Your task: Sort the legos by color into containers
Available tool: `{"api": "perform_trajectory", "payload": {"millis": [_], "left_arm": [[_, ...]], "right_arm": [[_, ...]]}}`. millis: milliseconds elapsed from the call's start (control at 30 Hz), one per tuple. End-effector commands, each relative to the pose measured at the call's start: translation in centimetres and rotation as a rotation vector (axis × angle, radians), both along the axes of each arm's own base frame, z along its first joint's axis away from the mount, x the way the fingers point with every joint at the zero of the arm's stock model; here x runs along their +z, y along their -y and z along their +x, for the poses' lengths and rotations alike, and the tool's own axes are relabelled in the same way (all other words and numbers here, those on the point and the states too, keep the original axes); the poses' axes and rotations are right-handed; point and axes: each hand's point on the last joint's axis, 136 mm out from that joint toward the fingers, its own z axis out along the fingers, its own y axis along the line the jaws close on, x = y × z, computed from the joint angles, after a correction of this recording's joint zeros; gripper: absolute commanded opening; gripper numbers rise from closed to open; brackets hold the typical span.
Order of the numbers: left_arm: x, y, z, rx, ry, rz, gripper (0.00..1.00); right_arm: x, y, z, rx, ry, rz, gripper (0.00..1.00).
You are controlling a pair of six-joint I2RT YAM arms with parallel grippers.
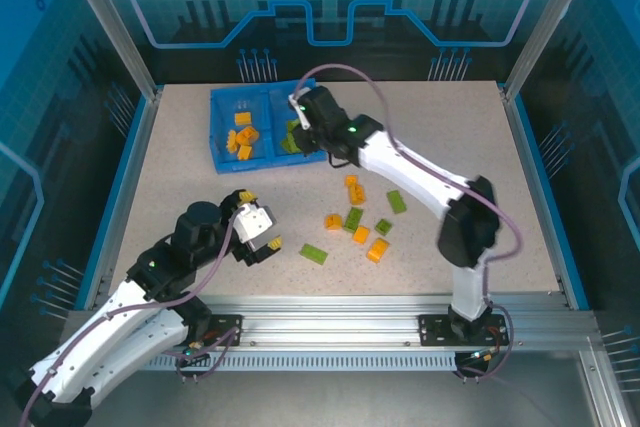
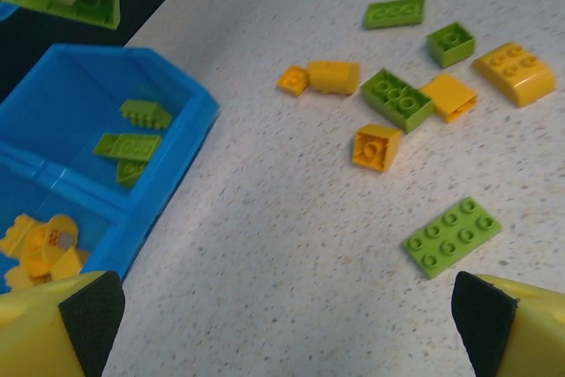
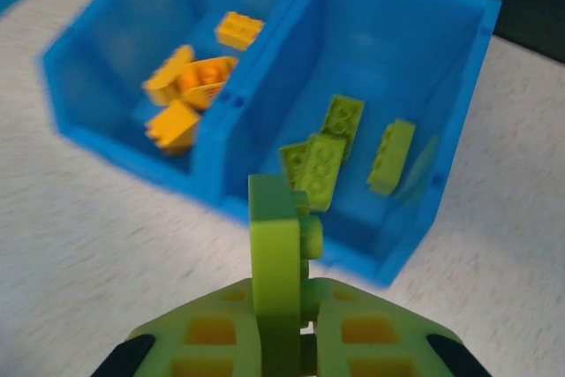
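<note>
Nearest the overhead camera: left arm (image 1: 120,317) at 7 o'clock, left gripper (image 1: 262,221) spread and empty over the table (image 1: 180,147). Blue tray (image 1: 214,132) at 11 o'clock, with orange legos (image 1: 243,137) in its left compartment and green legos (image 1: 289,139) in its right. These are partly covered by the right gripper (image 1: 298,112), which hangs over that side. Loose legos (image 1: 360,219), about nine in mixed colours, sit at 4 o'clock of centre, so I judge the sort roughly half done. Left wrist: pads (image 2: 84,315) at 7 and 5 o'clock, wide apart, nothing between. Tray at 9 o'clock, orange side cut by the frame; loose legos at 1 o'clock. Right wrist: right gripper clamped on one green lego (image 3: 275,253), held edge-on over the tray, green compartment at 1 o'clock. Contents are blurred; I make no firm count.
</note>
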Motion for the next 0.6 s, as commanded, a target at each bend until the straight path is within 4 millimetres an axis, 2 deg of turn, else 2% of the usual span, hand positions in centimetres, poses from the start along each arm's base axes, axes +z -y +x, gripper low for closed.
{"api": "perform_trajectory", "payload": {"millis": [0, 133, 300, 467, 567], "left_arm": [[0.2, -1.1, 0.6, 0.063, 0.027, 0.016, 0.99], [0.4, -0.6, 0.4, 0.035, 0.041, -0.011, 0.99], [0.4, -0.3, 0.3, 0.020, 0.041, -0.023, 0.99], [0.1, -0.4, 0.4, 0.024, 0.033, -0.022, 0.99], [0.1, -0.3, 0.5, 0.025, 0.034, -0.023, 0.99]], "right_arm": [[-4.1, 2.4, 4.1, -0.090, 0.017, -0.289, 0.12], [-7.5, 2.4, 7.9, -0.154, -0.005, -0.359, 0.14], [-10.0, 0.1, 9.6, -0.114, -0.029, -0.330, 0.20], [-9.9, 0.0, 9.6, -0.151, -0.039, -0.283, 0.32], [-8.5, 0.0, 9.2, -0.154, -0.037, -0.252, 0.37]]}}
